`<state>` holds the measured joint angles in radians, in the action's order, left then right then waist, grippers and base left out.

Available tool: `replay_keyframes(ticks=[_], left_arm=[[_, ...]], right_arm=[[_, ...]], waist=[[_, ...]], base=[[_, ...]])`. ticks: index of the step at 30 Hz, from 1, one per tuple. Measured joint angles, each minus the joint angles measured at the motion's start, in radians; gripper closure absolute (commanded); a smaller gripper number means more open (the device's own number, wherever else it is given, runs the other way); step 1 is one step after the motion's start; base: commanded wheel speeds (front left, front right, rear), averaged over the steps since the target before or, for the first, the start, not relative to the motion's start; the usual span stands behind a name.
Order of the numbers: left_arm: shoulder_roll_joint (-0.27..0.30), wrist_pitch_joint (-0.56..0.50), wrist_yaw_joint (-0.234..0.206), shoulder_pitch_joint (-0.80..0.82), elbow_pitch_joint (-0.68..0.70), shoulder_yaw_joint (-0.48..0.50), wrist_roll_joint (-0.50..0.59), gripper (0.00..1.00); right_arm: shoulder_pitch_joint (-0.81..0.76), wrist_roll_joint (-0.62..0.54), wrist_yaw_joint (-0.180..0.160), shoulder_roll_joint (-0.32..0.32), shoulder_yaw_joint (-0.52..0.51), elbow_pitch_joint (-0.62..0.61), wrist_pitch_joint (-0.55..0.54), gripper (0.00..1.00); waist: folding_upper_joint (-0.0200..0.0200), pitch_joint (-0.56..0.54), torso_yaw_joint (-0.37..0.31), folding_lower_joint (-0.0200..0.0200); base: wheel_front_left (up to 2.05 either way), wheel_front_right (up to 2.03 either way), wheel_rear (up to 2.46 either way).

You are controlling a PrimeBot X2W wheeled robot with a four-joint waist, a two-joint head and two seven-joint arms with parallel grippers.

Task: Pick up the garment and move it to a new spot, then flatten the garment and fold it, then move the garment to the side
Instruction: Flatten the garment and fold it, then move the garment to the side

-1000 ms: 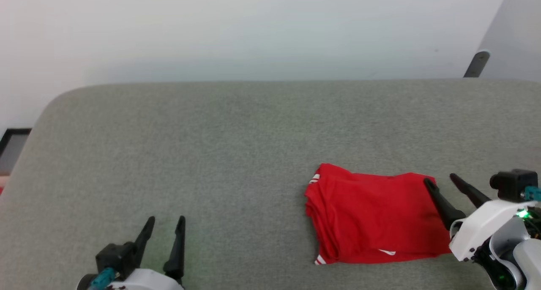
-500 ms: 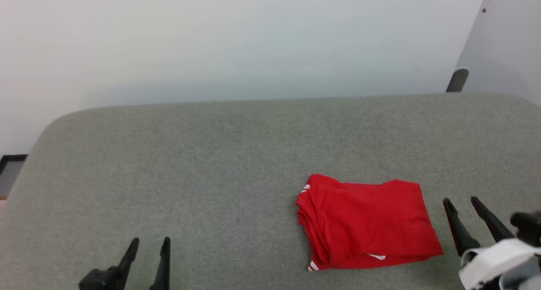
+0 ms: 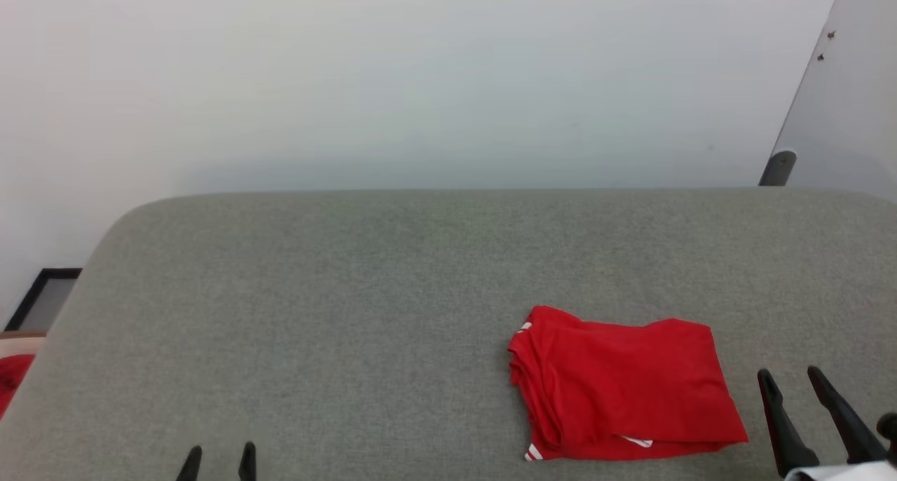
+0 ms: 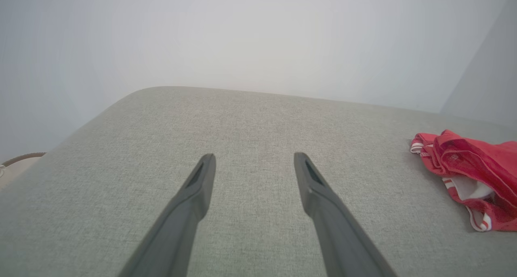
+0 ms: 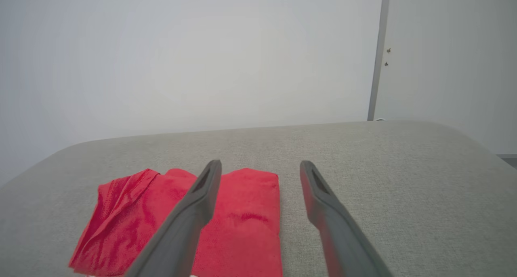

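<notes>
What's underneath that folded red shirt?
The garment rests on the grey padded surface, visible all around it. Its edge shows stacked red layers and striped trim. The patch directly beneath is hidden.

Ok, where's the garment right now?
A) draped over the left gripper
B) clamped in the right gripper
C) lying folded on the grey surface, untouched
C: the garment lies folded on the grey surface, the open right gripper beside it and the open left gripper well away.
</notes>
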<state>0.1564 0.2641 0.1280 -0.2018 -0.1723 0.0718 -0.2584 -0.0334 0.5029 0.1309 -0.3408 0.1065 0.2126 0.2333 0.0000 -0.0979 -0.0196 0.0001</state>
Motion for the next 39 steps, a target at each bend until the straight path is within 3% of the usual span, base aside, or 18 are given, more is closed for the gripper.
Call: replay_keyframes(ticks=[12, 25, 34, 39], left_arm=[[-0.006, 0.000, 0.000, -0.082, 0.075, 0.029, 0.014, 0.00], [-0.007, 0.000, 0.000, -0.083, 0.089, 0.026, 0.021, 0.00], [-0.019, 0.000, 0.000, -0.075, 0.096, 0.026, 0.024, 0.00], [-0.031, 0.000, 0.000, -0.046, 0.094, 0.011, 0.030, 0.00]], right_arm=[[-0.146, -0.075, 0.000, 0.092, -0.136, -0.197, -0.094, 0.00], [-0.163, -0.083, 0.000, 0.129, -0.157, -0.251, -0.132, 0.00], [-0.126, -0.081, 0.000, 0.116, -0.146, -0.249, -0.171, 0.00], [0.008, -0.074, 0.000, 0.035, -0.143, -0.187, -0.346, 0.00]], waist=[[0.0000, 0.000, 0.016, 0.0000], [0.0000, 0.005, 0.023, -0.0001], [0.0000, 0.019, 0.024, 0.0000], [0.0000, 0.046, 0.025, 0.0000]], base=[[0.00, 0.00, 0.00], [0.00, 0.00, 0.00], [0.00, 0.00, 0.00], [0.00, 0.00, 0.00]])
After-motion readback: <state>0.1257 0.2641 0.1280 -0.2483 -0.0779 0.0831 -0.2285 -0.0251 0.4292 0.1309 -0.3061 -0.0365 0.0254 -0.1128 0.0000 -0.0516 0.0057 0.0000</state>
